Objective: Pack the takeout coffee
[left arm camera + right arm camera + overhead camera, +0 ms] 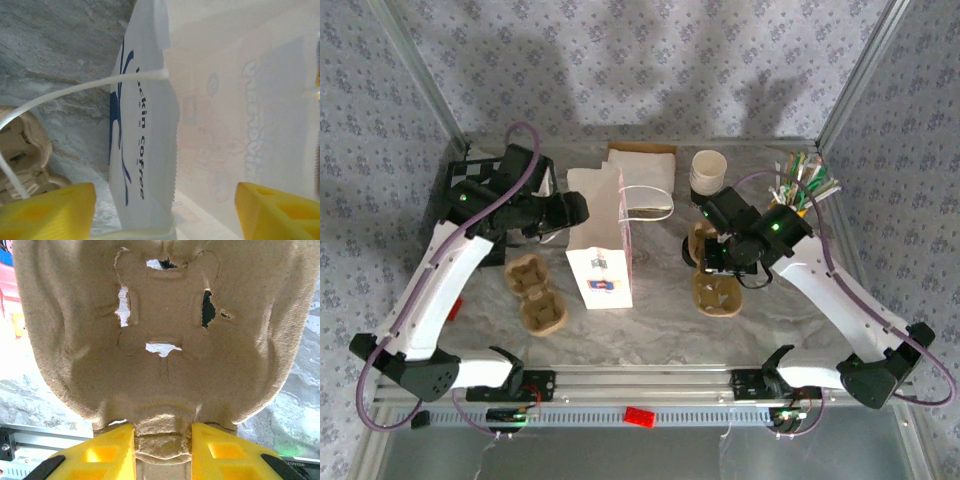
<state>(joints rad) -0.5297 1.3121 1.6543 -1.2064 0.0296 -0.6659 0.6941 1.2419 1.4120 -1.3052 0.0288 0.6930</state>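
Note:
A white paper bag (pixel 603 262) with blue print stands upright mid-table. My left gripper (pixel 577 211) is at the bag's upper left edge; in the left wrist view its yellow fingers (pixel 47 210) stand wide apart, open, with the bag's folded side (pixel 145 150) between them and untouched. My right gripper (pixel 713 262) is shut on the centre tab of a brown pulp cup carrier (pixel 160 330), which hangs right of the bag (pixel 717 292). The takeout coffee is mostly hidden behind that carrier.
A second pulp carrier (pixel 536 292) lies left of the bag. Lidless cream cups (pixel 708 170) are stacked at the back right beside a bundle of straws (pixel 805 182). Napkins (pixel 642 165) lie behind the bag. The bag's thin white handles loop out to either side.

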